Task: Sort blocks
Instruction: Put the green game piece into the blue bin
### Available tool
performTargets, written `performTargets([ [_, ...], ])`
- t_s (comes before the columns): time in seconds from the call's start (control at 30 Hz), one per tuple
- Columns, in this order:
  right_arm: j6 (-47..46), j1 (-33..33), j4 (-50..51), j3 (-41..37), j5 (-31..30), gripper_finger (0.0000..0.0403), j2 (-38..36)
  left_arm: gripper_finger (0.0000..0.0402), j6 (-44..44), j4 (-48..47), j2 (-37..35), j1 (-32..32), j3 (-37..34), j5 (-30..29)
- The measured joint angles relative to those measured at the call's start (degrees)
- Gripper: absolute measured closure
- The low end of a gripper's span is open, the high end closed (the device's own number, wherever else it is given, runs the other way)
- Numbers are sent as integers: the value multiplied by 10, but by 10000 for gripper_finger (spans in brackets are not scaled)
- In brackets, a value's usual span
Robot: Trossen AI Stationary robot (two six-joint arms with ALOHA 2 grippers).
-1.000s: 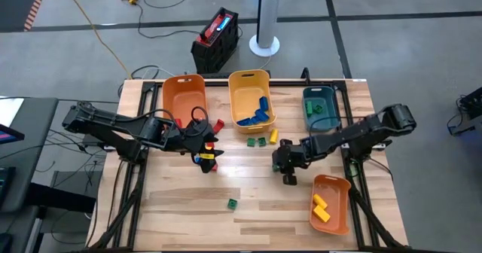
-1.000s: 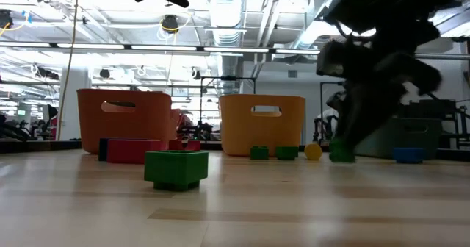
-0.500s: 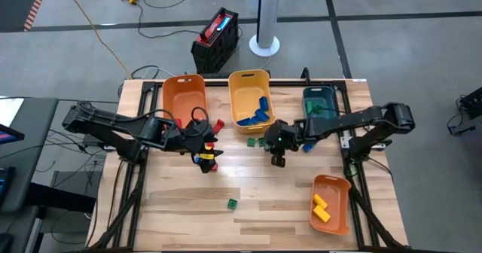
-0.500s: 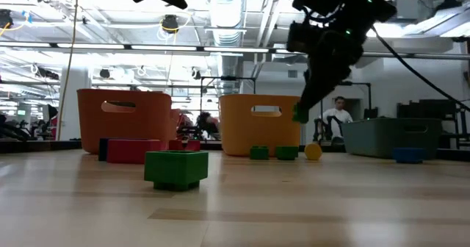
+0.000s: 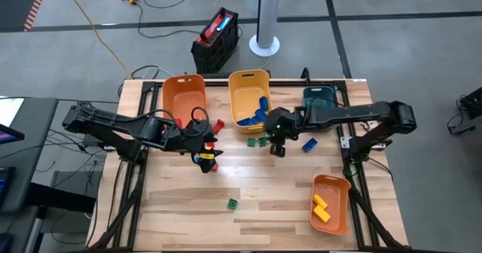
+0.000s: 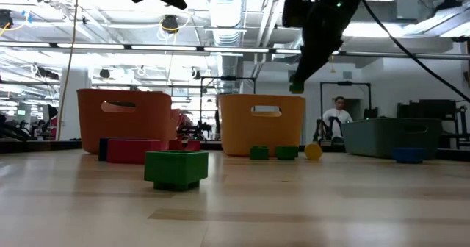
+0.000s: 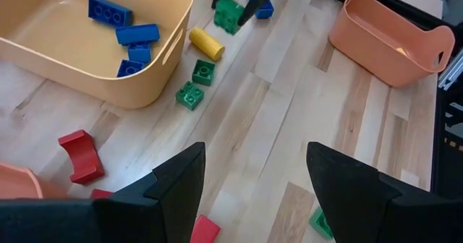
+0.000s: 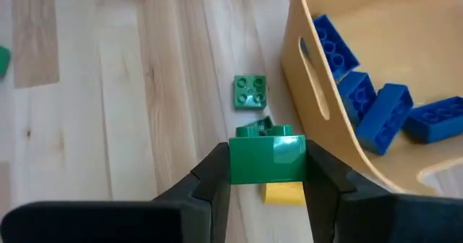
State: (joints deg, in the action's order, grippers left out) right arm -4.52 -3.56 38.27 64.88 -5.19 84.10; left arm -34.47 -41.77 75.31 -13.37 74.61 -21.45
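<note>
My right gripper hangs beside the yellow bin and is shut on a green block, which the low view shows high above the table. Under it lie two green blocks and a yellow one. My left gripper is open, waiting over loose red blocks near the orange bin. Blue blocks lie in the yellow bin. A lone green block sits near the table's near edge. My right gripper pinches the green block by its two opposite side faces between the two fingers. The fingers point down from above. The block is lifted clear of the table and sits level, hanging at the fingertips.
A teal bin stands at the far right and a second orange bin with yellow blocks at the near right. A blue block and red blocks lie loose. Bare wood spreads across the near middle.
My right gripper has risen from the table with the green block and swung toward the left and far side, from beside the near-right orange bin to the yellow bin's near corner. The block now hangs high instead of sitting at table level.
</note>
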Motion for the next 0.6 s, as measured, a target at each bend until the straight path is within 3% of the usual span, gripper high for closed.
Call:
performTargets([
  [0.3, -35, -18, 89, 5, 0, 268, -78, 166, -3, -3, 0, 0, 0, 0],
  [0.6, -66, -105, 225, 5, 1, 268, -172, 166, -1, -1, 0, 2, 0, -4],
])
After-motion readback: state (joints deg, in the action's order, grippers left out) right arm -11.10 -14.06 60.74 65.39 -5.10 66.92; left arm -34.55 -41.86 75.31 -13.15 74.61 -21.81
